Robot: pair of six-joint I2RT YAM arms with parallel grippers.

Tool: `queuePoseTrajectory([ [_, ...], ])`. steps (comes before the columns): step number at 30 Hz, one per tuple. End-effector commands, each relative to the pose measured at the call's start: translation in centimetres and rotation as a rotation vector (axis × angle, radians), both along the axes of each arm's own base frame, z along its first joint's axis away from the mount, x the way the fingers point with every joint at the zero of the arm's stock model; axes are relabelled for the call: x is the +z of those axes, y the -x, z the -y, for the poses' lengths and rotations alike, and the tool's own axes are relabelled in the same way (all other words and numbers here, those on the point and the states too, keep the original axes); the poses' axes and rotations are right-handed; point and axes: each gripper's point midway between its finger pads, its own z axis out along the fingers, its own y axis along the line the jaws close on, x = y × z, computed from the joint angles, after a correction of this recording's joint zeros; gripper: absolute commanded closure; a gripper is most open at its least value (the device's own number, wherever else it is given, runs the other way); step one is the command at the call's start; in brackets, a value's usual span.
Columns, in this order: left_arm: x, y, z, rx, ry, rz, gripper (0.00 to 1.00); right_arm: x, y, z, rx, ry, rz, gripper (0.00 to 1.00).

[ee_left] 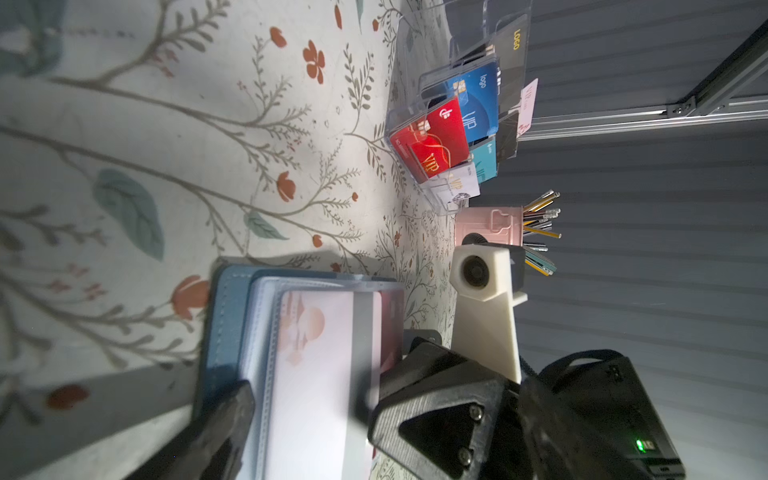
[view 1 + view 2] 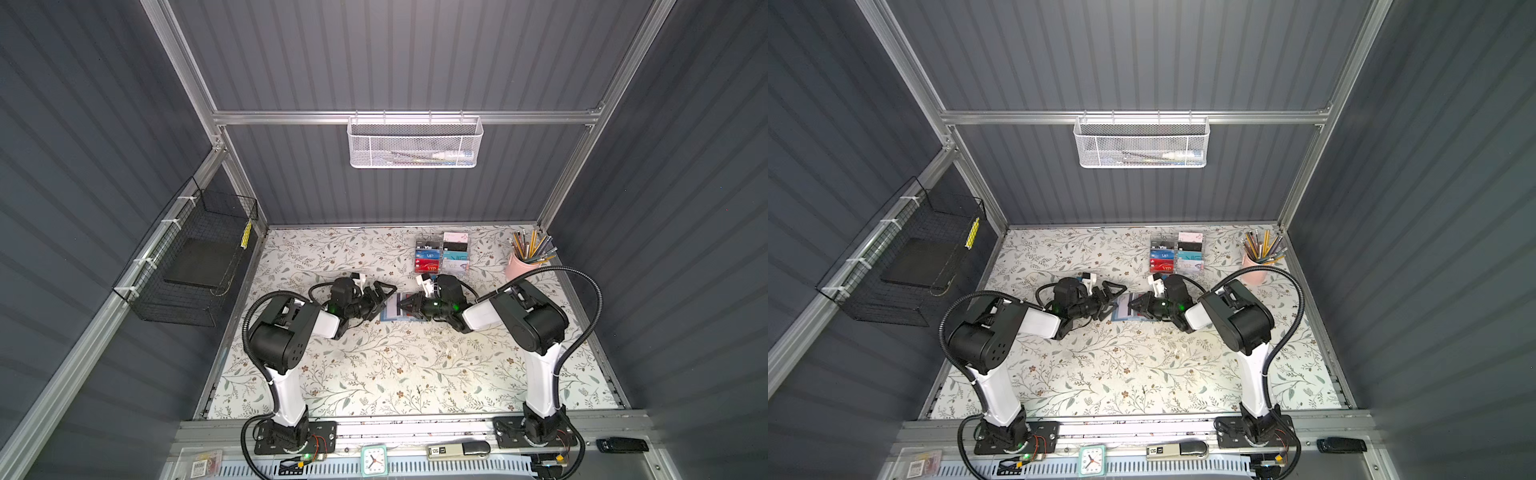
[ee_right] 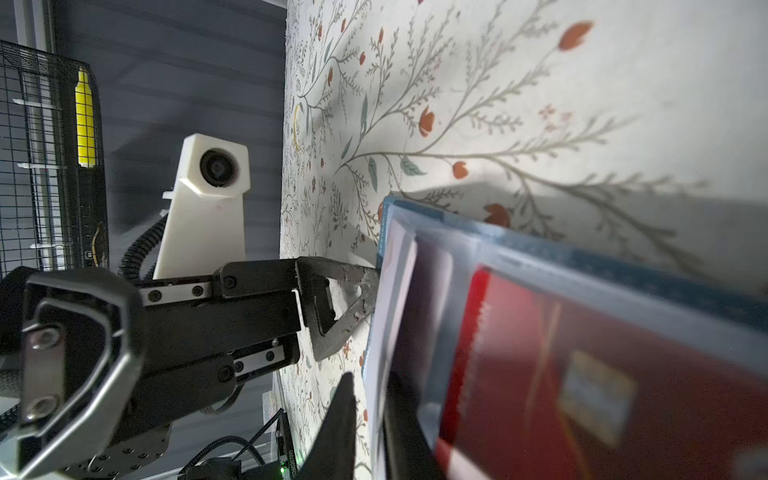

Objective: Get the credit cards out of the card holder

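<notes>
on the counter (image 2: 374,365) the card holder (image 2: 392,312) is lying open; left end effector (image 2: 384,300) is gaping, right end effector (image 2: 405,308) nearly closed at its edge — whether it is gripping, you cannot tell. you're likely handling light, stiff, slick credit cards (image 1: 316,374) — pinch an exposed edge.

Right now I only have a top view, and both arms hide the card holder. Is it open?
Observer: Yes; the left wrist view shows the card holder lying open, a white card visible through a clear sleeve.
Operator: Any other card inside?
Observer: The right wrist view shows a red card in a sleeve too.
Operator: Where are the left fingers?
Observer: One tip sits right at the holder's blue edge; contact I cannot confirm.
</notes>
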Motion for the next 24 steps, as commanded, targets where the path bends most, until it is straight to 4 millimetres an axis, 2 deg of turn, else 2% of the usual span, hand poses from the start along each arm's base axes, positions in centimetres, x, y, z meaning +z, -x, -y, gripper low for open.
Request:
queuePoseTrajectory([
  [1, -6.0, 3.2, -1.0, -0.007, -0.088, -0.205, 0.00, 1.6, -0.2, 0.1, 0.020, -0.022, 0.057, 0.85],
  [7, -6.1, 3.3, -1.1, -0.005, -0.087, -0.205, 0.00, 1.8, -0.5, 0.7, 0.012, -0.026, 0.056, 0.92],
  [15, -6.2, 3.3, -1.1, -0.006, -0.088, -0.207, 0.00, 2.0, -0.4, 0.8, 0.018, -0.027, 0.057, 0.94],
  [24, -6.7, 3.6, -1.3, -0.005, -0.090, -0.217, 0.00, 2.5, -1.0, 1.9, 0.010, -0.041, 0.057, 0.94],
])
